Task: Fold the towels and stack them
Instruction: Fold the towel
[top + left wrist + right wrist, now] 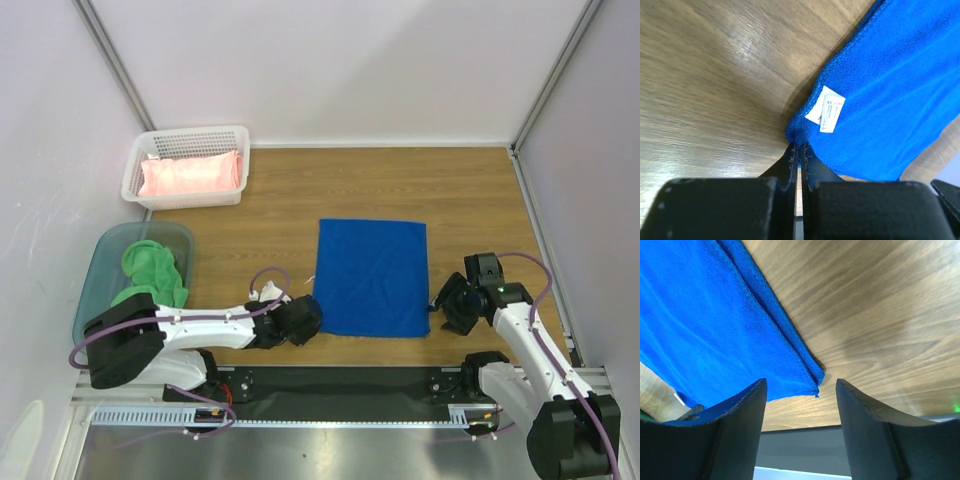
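Note:
A blue towel (372,277) lies flat, folded in two layers, on the wooden table. My left gripper (305,318) is at its near left corner. In the left wrist view the gripper (799,146) is shut on that bunched corner of the blue towel (890,85), next to a white label (827,109). My right gripper (447,305) is at the near right corner. In the right wrist view the gripper (800,384) is open, and the corner of the blue towel (700,330) lies between its fingers, not gripped.
A white basket (132,178) at the back left holds a folded pink towel (192,174). A translucent bin (105,262) at the left holds a crumpled green towel (152,268). The table's black front rail (340,385) runs just on the near side of both grippers.

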